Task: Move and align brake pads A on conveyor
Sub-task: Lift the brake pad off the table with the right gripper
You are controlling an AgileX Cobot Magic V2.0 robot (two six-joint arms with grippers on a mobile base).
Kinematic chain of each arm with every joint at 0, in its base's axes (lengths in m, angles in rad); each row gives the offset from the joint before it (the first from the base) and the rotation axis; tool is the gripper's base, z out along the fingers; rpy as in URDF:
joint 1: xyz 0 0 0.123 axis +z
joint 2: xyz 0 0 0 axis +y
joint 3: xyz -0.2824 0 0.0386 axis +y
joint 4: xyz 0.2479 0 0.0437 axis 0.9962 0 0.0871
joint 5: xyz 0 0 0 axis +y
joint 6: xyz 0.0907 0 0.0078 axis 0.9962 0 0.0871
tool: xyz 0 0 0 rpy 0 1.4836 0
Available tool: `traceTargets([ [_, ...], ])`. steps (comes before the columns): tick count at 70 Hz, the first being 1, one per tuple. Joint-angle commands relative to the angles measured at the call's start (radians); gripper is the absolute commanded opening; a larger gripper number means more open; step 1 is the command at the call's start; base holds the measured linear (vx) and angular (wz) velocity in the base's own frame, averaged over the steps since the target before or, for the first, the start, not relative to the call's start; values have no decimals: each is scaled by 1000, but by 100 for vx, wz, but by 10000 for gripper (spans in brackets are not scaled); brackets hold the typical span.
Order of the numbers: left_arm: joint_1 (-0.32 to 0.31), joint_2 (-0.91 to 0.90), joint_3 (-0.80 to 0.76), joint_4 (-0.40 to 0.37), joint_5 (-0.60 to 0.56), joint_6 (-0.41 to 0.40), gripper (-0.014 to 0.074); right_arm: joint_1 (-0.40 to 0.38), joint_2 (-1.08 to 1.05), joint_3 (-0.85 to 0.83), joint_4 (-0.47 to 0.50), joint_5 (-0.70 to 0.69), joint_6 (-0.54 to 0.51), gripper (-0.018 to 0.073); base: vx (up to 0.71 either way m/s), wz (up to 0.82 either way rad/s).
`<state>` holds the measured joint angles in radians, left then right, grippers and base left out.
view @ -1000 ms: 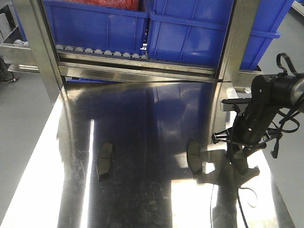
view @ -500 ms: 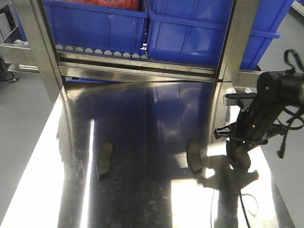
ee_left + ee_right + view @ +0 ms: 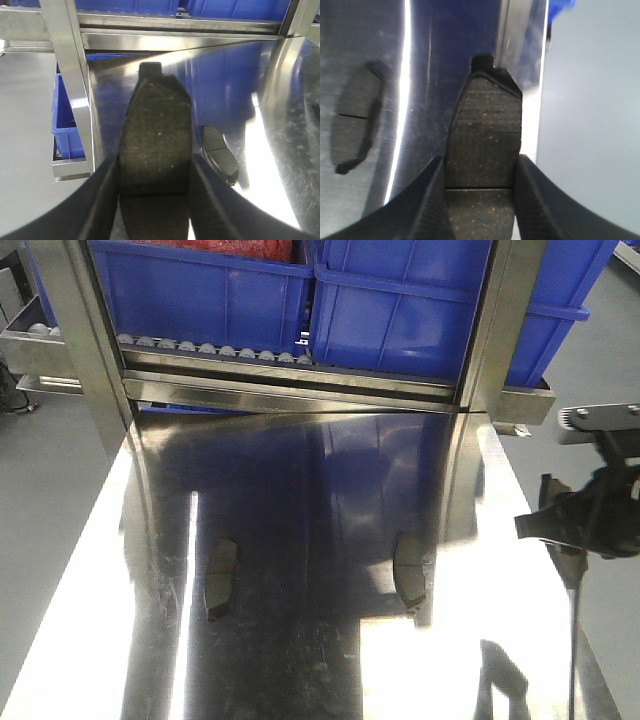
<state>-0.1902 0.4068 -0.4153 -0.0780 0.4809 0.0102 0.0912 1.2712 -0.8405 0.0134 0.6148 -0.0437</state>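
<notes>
Your left jaws are closed tight on a pad (image 3: 155, 145), pinching its long sides at the groove, so its tabbed end sticks out past the tips above the bench (image 3: 280, 150). Your right jaws clamp a second pad (image 3: 485, 135) the same way, over the bench's edge beside grey floor (image 3: 590, 125). Two more lie flat on the bench, well apart: a left pad (image 3: 221, 578) and a right pad (image 3: 408, 573).
</notes>
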Motion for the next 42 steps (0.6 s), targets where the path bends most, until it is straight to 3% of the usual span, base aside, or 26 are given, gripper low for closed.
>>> traceTargets([
  [1,-4,4,-31,-11,-97,-4,-6,-8,-152,41,-2,-121,-17,-10,0,0],
  [30,-4,4,-31,-11,-97,-4,-6,-7,-670,304,3,-295,-33,-10,0,0],
  [42,-4,4,-31,-11,-97,-4,-6,-7,-851,379,5,-297,-32,-10,0,0],
])
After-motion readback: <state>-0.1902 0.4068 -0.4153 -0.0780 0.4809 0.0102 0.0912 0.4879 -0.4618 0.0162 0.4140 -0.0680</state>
